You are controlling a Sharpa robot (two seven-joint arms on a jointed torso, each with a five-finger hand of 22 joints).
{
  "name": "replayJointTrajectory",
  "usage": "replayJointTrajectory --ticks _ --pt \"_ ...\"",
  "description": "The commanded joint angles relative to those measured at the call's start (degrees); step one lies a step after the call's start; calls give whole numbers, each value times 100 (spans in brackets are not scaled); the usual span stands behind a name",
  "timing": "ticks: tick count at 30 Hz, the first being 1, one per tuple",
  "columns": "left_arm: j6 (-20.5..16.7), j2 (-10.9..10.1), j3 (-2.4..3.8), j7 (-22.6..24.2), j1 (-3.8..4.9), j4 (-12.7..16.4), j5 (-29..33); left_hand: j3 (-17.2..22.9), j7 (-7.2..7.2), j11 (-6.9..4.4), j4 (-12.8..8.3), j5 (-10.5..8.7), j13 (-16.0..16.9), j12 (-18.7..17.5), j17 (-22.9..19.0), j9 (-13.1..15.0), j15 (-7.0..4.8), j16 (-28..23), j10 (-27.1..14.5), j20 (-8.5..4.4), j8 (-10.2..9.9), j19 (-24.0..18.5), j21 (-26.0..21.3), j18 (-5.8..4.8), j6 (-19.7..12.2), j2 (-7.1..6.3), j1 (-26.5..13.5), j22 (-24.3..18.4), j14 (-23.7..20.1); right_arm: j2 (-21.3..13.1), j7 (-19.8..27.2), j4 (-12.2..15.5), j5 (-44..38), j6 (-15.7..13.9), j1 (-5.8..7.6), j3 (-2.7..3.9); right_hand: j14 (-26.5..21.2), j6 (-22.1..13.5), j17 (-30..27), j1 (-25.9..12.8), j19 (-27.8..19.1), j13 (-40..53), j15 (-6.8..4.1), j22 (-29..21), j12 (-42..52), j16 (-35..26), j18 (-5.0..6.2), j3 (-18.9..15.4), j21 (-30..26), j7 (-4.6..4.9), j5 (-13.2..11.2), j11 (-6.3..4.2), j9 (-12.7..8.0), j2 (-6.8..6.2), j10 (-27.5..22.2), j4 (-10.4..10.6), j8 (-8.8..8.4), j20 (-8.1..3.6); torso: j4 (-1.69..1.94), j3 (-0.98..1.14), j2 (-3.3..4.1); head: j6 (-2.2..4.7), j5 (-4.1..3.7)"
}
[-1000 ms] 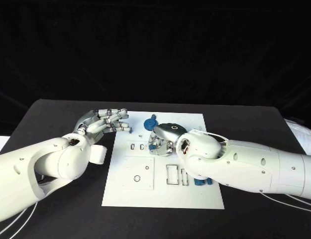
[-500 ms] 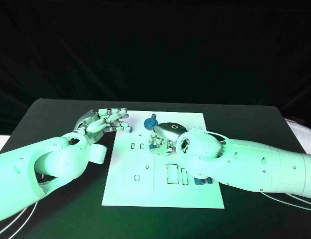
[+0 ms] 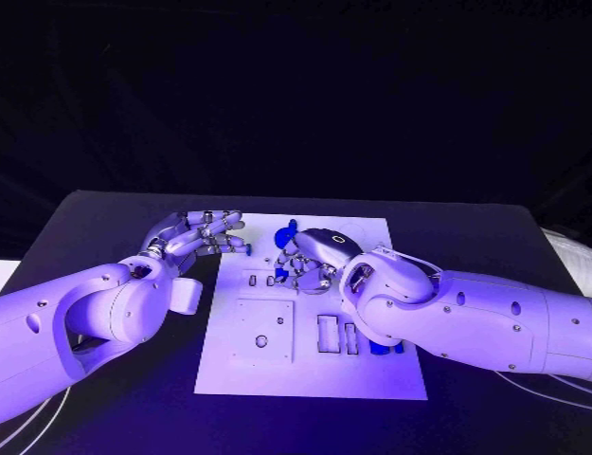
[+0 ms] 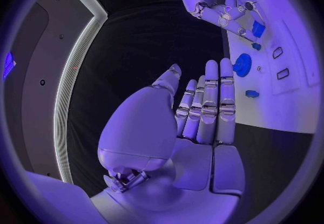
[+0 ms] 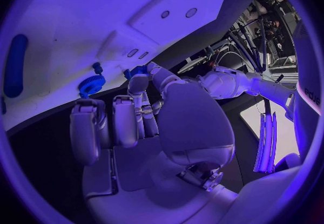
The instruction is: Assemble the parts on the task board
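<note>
The white task board (image 3: 310,365) lies in the middle of the black table. My right hand (image 3: 313,260) hovers over its far middle, fingers curled, pinching a small blue part (image 5: 138,70) between thumb and fingertip. A blue gear (image 3: 289,231) stands on the board just beyond that hand; the blue gear (image 5: 91,85) is close to the fingertips, and it is the blue gear (image 4: 242,65) seen from the other wrist. My left hand (image 3: 197,233) is at the board's far left corner; the left hand (image 4: 202,110) has its fingers stretched side by side and holds nothing.
Several blue parts (image 3: 385,348) lie beside slots near the board's right middle, partly hidden by my right forearm. A long blue part (image 5: 15,65) and a small blue peg (image 5: 98,66) sit on the board. Another small blue piece (image 4: 251,93) lies near my left fingertips.
</note>
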Motion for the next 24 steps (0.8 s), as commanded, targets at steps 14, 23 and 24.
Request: replayJointTrajectory --ticks 14,23,24 --pt "225 -105 -71 -656 -88 -21 -115 43 -277 -399 310 -27 568 1031 2900 17 -397 3670 1301 -397 75 570 1582 48 317 -106 -425 1035 792 -550 1835 467 1469 -1234 15 20 347 57 149 22 32 -29 -53 601 -78 38 -84 -2 35 -19 100 -16 18 -11 -16 -7 39 -5 6 23 -93 93 129" --pt "907 -23 -122 -1400 -182 15 482 -333 -383 -629 1036 30 4609 5441 7148 27 -591 7579 1679 -556 218 2042 5762 -618 329 122 -1144 5969 1930 -749 3063 595 2033 -1570 -13 20 347 7 175 104 43 -54 -45 625 -147 58 -89 12 47 5 121 -1 5 -49 -58 -75 5 -3 -2 30 -109 136 184" --pt "992 -4 -126 -1463 -190 22 538 -372 -404 -565 1117 27 5005 5793 7148 25 -549 7579 1688 -576 231 2089 5934 -644 310 185 -1215 6221 1930 -756 3140 601 2057 -1590 -17 20 347 1 181 117 46 -50 -43 630 -148 62 -91 15 50 9 126 1 3 -53 -59 -85 0 -1 0 29 -108 149 195"
